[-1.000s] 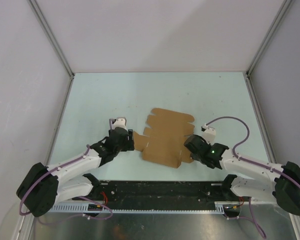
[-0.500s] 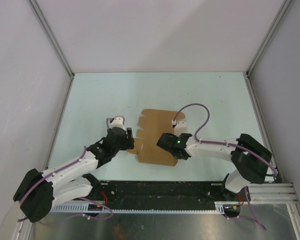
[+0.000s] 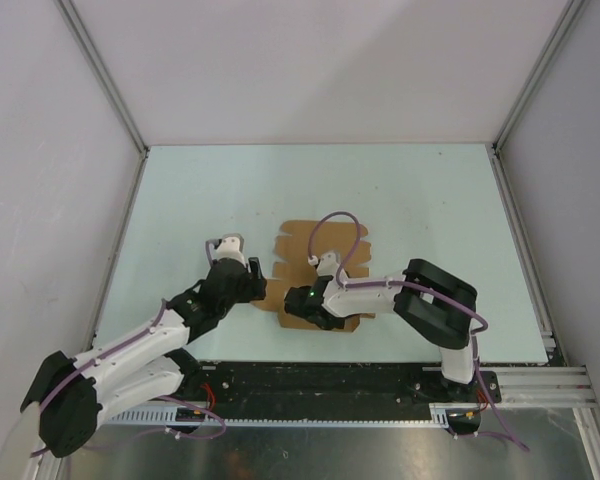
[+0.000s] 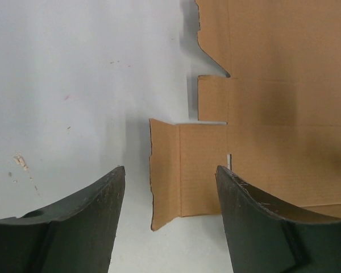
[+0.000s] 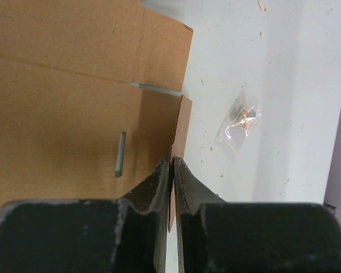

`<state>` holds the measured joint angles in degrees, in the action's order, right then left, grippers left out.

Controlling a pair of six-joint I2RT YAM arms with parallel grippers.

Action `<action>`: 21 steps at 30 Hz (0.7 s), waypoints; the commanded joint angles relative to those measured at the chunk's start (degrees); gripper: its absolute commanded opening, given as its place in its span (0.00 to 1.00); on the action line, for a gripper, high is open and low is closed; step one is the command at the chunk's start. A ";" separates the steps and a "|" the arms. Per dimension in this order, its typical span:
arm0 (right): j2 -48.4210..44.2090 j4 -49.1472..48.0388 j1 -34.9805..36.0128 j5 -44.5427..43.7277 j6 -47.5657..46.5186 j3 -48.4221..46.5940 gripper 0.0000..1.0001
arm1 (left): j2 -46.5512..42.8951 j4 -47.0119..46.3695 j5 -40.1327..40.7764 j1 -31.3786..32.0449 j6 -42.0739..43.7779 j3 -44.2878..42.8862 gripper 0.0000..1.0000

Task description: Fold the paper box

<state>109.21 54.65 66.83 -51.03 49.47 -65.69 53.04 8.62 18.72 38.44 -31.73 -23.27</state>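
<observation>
The paper box (image 3: 302,240) lies as a flat die-cut sheet on the table (image 3: 410,190), creases and tabs showing, and every position below is given relative to it. The right gripper (image 5: 171,166) sits at the sheet's near-right edge with its fingers together, clamped on a narrow side flap (image 5: 181,122) that stands up on edge from the sheet. This hold is judged to serve the first fold, since pinching the thin edge lets the arm swing the flap about its crease. To reach that point, the right arm extends from the sheet's right side across its near portion, elbow bent sharply, wrist low and close to the cardboard. The left gripper (image 4: 170,169) waits just off the sheet's left edge with its fingers well apart and nothing between them. A small projecting tab (image 4: 187,170) lies flat below the gap. This placement probably readies it to brace or take that edge. The left arm runs diagonally from the near left, forearm low, gripper pointing toward the sheet. A clear plastic scrap (image 5: 238,122) lies on the table near the clamped flap, apart from the cardboard.
</observation>
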 commanded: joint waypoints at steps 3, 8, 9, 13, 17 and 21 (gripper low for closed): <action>3.20 1.43 0.23 -1.62 2.21 -0.84 0.11 | -2.32 2.01 0.53 -0.29 -2.11 0.24 0.71; 3.03 0.54 0.41 -1.36 1.50 -0.84 0.19 | -2.32 2.45 0.79 -0.38 -2.11 0.06 0.72; 2.51 0.54 0.41 -1.36 1.50 -0.84 0.21 | -2.32 2.63 0.79 -0.38 -2.20 0.06 0.72; -1.88 -0.51 0.32 -0.57 -0.51 -1.02 0.34 | -2.06 2.89 1.05 -0.38 -2.11 -0.02 0.73; -6.10 -1.48 0.15 1.36 -1.31 -1.11 0.49 | -1.45 3.24 1.14 -0.38 -2.11 -0.46 0.74; -11.29 -2.88 -0.29 3.38 -1.84 -1.02 0.53 | -0.39 3.86 1.58 -0.38 -2.29 -1.08 0.76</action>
<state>104.14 53.58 67.00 -48.66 47.88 -66.02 51.77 11.75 19.14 38.44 -33.01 -23.24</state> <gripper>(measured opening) 0.520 0.754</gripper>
